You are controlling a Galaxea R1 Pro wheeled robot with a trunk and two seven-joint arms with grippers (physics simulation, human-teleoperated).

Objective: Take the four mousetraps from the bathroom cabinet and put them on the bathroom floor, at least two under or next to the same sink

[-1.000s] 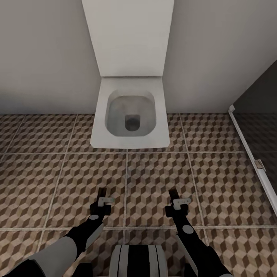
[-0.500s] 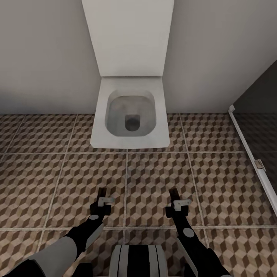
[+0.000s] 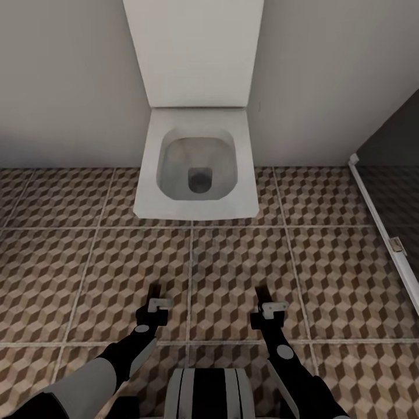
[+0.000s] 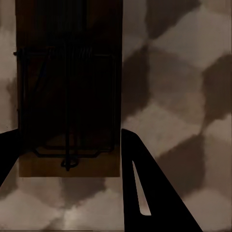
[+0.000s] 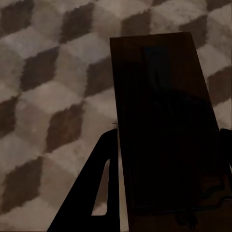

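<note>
Each gripper holds one mousetrap over the bathroom floor [image 3: 233, 262], a cube-patterned tile surface. In the left wrist view a tan board with dark wire parts, a mousetrap [image 4: 67, 96], sits between the fingers of my left gripper [image 4: 67, 162]. The right wrist view shows a second mousetrap [image 5: 162, 121], dark in shadow, clamped in my right gripper [image 5: 164, 193]. From the head camera, the left gripper [image 3: 155, 301] and right gripper [image 3: 267, 304] hang side by side low over the tiles. The cabinet and the sink are out of view.
A white wall-hung toilet [image 3: 198, 169] with its lid up stands straight ahead against the pale wall. A dark glass panel with a white bottom rail [image 3: 381, 224] runs along the right. Open tiles lie between the toilet and my grippers.
The whole head view has shifted slightly, so the toilet sits a little higher and closer in the picture. Both grippers hold the same pose with their mousetraps.
</note>
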